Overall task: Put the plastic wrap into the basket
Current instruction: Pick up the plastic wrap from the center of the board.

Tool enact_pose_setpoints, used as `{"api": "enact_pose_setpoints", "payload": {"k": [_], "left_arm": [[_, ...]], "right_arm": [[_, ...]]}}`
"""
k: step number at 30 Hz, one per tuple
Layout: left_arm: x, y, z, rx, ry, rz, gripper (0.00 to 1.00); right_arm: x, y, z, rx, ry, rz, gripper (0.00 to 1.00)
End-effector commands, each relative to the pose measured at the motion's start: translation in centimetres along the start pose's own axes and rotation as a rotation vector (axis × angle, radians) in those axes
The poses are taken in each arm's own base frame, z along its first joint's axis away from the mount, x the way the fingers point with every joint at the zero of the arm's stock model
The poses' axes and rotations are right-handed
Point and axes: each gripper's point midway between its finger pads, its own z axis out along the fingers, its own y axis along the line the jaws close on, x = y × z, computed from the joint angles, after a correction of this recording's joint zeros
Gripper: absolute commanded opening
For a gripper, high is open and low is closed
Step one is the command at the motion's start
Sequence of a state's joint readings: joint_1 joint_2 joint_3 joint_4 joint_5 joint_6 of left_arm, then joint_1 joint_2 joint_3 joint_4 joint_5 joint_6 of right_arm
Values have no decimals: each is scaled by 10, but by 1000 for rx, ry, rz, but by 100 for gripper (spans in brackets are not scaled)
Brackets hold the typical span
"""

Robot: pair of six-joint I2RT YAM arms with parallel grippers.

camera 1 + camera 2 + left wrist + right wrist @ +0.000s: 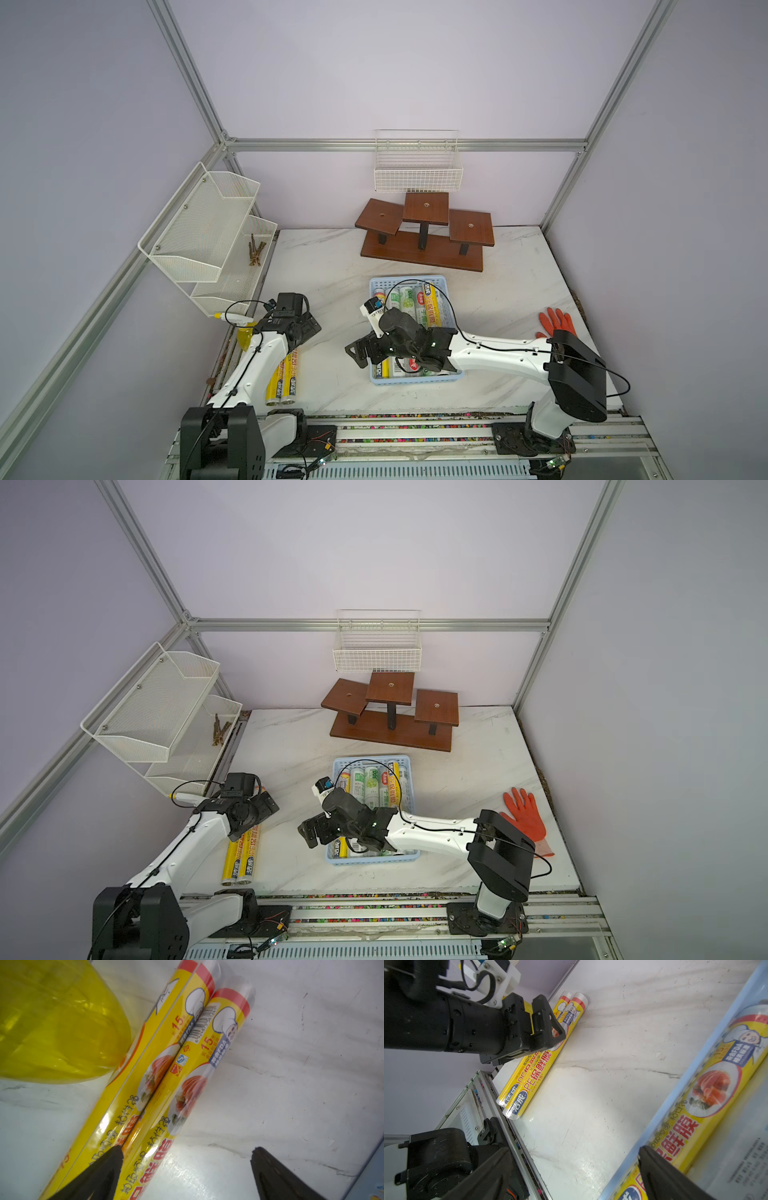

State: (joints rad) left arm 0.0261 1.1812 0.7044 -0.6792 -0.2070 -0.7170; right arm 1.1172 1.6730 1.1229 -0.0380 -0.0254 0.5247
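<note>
Rolls (284, 380) outside basket (399, 280) lie by table (519, 291) edge; open room between.

Lilac walls (415, 62), aluminium frame (332, 145), marble-look tabletop (519, 282), wooden stand (415, 254) with 3 platforms

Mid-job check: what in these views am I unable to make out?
- Rolls in the basket: count unclear; the right arm covers the near half in both top views.
- Yellow bottle: cut off by the left wrist view's edge, blurred; mostly behind the left arm in top views.
- Brown bits in the mesh rack: too small to identify.
</note>
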Motion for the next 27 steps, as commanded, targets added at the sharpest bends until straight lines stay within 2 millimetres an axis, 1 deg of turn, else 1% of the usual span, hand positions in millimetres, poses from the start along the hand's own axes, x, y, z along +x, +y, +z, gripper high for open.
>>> {"api": "enact_pose_setpoints", "payload": {"k": [1, 4, 6, 9, 13, 17, 20, 22, 25, 27], "left_arm": [[-7, -9, 8, 31, -7, -1, 100], [-5, -8, 16, 3, 17, 10, 100], [1, -6, 23, -11, 45, 20, 99], [10, -11, 31, 5, 101, 34, 97], [22, -27, 31, 91, 174, 61, 91], [26, -31, 27, 125, 180, 70, 86], [30, -32, 27, 136, 195, 79, 82], [35, -40, 27, 161, 216, 106, 79], [42, -44, 31, 143, 240, 153, 74], [45, -43, 35, 108, 251, 181, 71]], "right_arm": [[1, 4, 1, -11, 7, 11, 99], [1, 3, 0, -7, 7, 8, 99], [1, 2, 0, -1, 4, 7, 99], [2, 0, 0, 7, 3, 6, 99], [4, -3, 2, 14, 9, 9, 99], [6, -4, 3, 13, 12, 11, 99], [7, -5, 3, 17, 11, 11, 99], [7, -6, 3, 23, 13, 10, 99], [7, -8, 0, 34, 10, 5, 99], [7, -11, -3, 50, 3, 2, 99]]}}
